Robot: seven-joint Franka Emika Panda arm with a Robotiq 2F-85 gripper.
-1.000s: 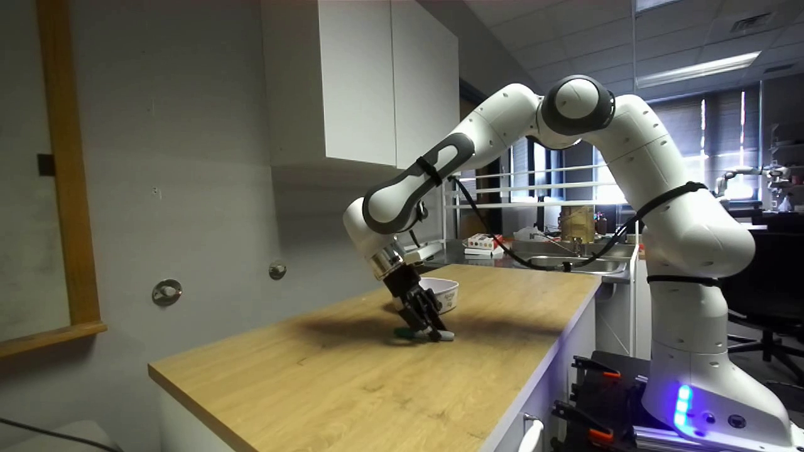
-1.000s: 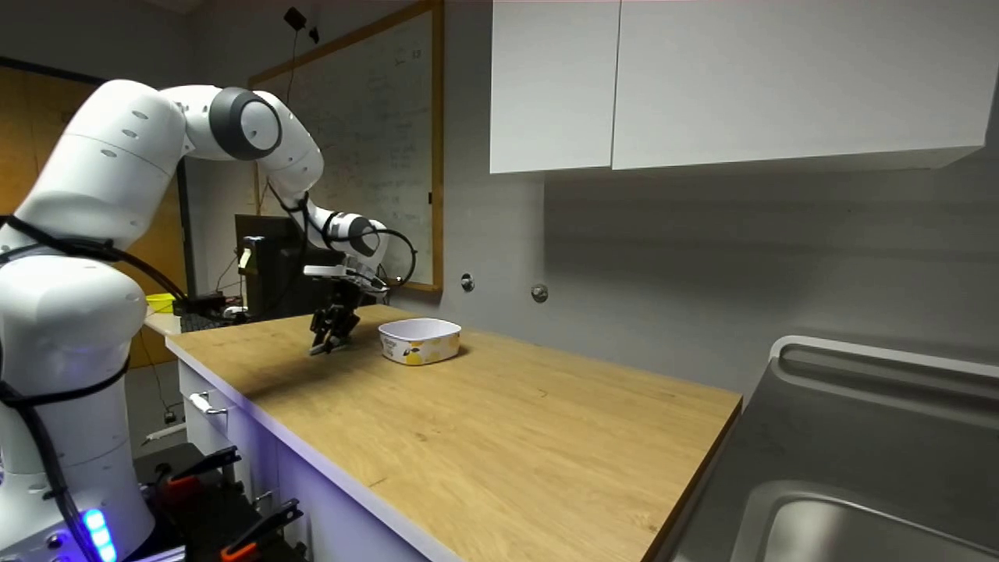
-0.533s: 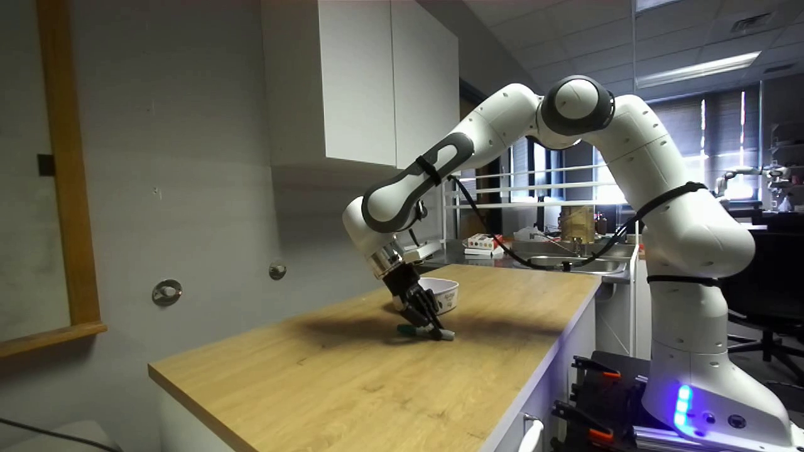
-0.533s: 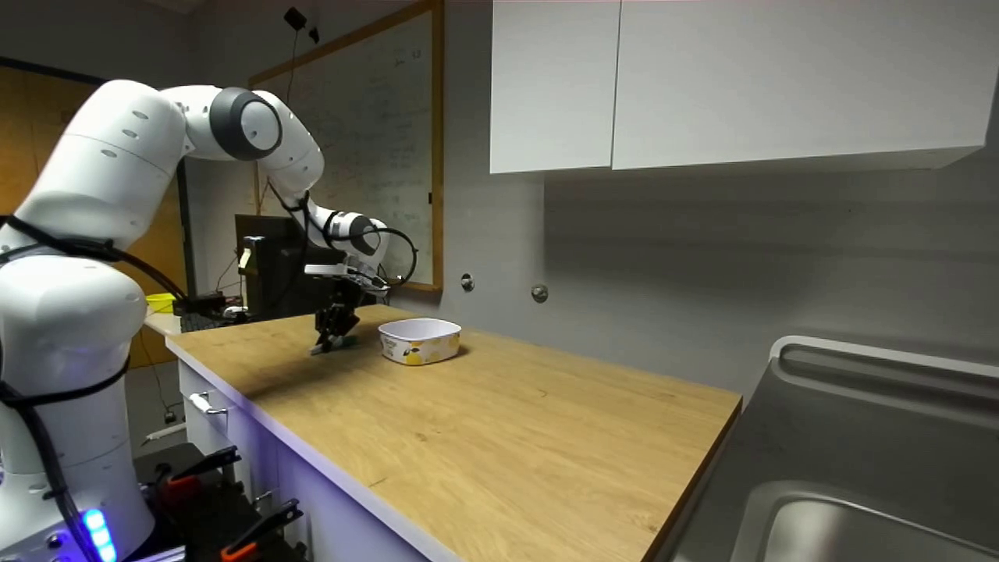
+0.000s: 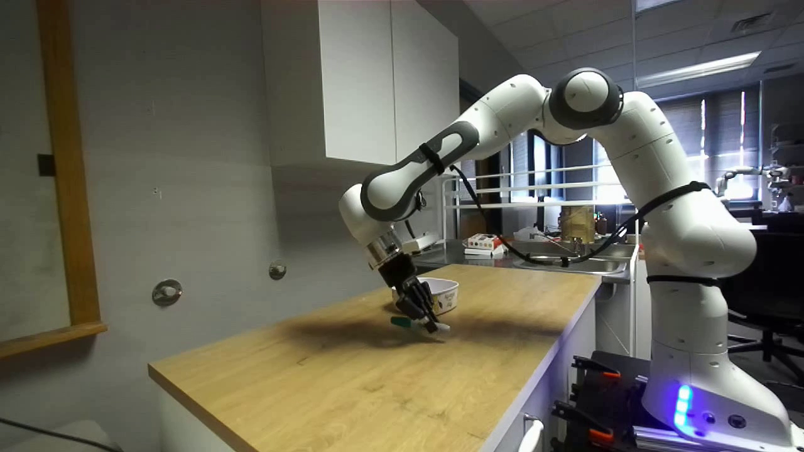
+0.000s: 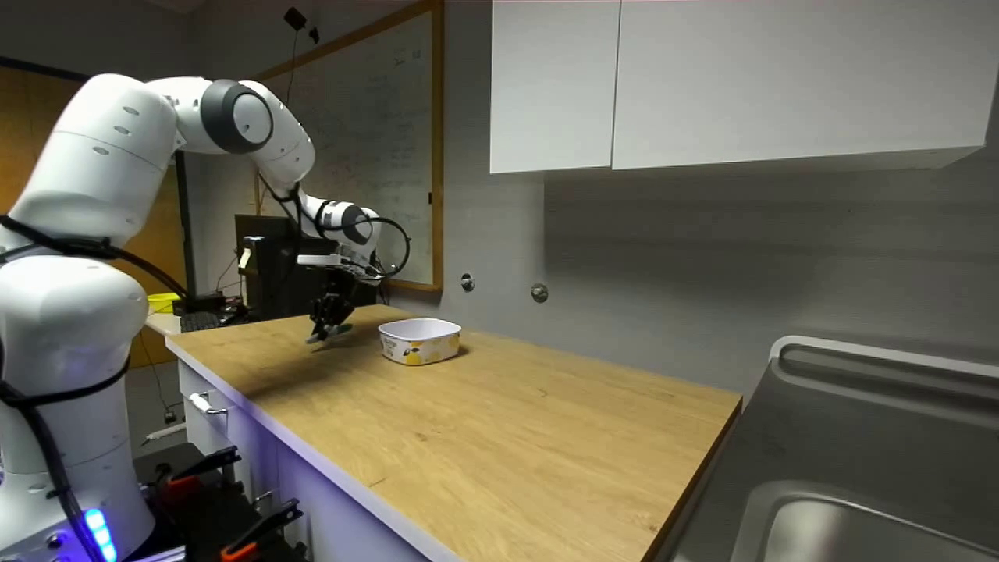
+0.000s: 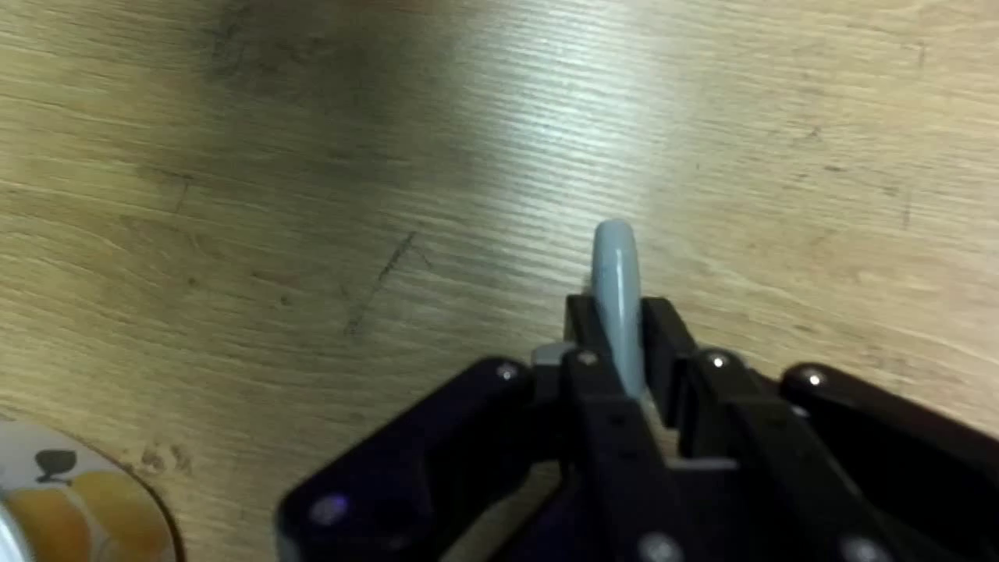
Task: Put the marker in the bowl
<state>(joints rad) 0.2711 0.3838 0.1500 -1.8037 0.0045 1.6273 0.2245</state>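
The marker (image 5: 400,321) is a thin stick with a green end and a pale grey body. My gripper (image 5: 431,322) is shut on it across the grey body and holds it just above the wooden counter. In the wrist view the grey end of the marker (image 7: 615,265) sticks out between the fingertips (image 7: 620,332); the green end is hidden there. The bowl (image 6: 421,349) is white with a yellow lemon pattern and stands upright beside the gripper (image 6: 328,328). It is partly behind the gripper in an exterior view (image 5: 446,296), and its side shows at the lower left of the wrist view (image 7: 94,507).
The wooden counter (image 6: 499,445) carries the bowl. A grey wall stands along its back, with a white cabinet (image 5: 358,81) hanging above. A metal sink top (image 6: 874,437) adjoins one end of the counter. A white and red box (image 5: 483,242) lies near the sink.
The gripper has closed on the marker and risen slightly, lifting it off the counter. The bowl has not moved.
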